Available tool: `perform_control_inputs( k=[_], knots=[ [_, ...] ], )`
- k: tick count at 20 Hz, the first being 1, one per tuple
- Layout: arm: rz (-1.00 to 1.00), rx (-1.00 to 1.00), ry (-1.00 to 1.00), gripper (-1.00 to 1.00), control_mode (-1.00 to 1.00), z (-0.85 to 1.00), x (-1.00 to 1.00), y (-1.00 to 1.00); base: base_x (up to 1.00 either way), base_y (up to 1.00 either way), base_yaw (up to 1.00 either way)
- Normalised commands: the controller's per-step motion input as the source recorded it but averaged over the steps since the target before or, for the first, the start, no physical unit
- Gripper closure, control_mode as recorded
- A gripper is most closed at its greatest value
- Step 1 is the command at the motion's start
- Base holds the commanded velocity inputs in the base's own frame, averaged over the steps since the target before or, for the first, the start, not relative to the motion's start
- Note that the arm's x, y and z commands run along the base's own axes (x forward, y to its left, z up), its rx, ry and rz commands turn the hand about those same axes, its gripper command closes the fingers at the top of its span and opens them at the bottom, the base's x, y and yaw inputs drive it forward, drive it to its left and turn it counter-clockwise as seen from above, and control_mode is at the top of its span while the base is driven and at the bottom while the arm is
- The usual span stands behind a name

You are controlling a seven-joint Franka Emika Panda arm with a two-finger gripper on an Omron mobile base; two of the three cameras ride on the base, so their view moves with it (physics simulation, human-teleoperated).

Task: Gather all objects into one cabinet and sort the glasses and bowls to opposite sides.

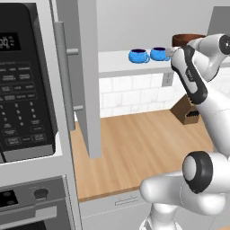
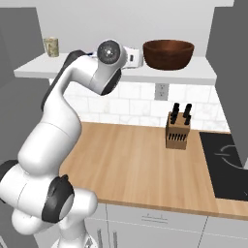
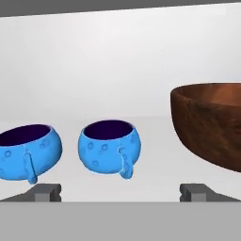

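Gripper point(image 3: 120, 192) wide open, facing right blue cup point(image 3: 109, 146) at 12 o'clock; advance straight, keeping off brown bowl point(image 3: 209, 124) at 2 o'clock.

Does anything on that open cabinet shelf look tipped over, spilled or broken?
Nothing stands out. The two bright blue handled cups stand upright side by side, apart; the big dark brown wooden bowl sits level beside them; the cream-beige tumbler stands upright at the shelf's far end.
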Motion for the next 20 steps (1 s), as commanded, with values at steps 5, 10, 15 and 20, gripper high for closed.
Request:
perform_control_inputs(
  k=[5,10,15,20],
  knots=[
    [0.00,0.00,0.00,-1.00,-1.00,0.00,0.25,0.00,0.00,0.00,0.00],
    [0.00,0.00,0.00,-1.00,-1.00,-0.06,0.19,0.00,0.00,0.00,0.00],
    [0.00,0.00,0.02,-1.00,-1.00,-0.13,0.21,0.00,0.00,0.00,0.00],
    [0.00,0.00,0.02,-1.00,-1.00,-0.07,0.22,0.00,0.00,0.00,0.00]
  ],
)
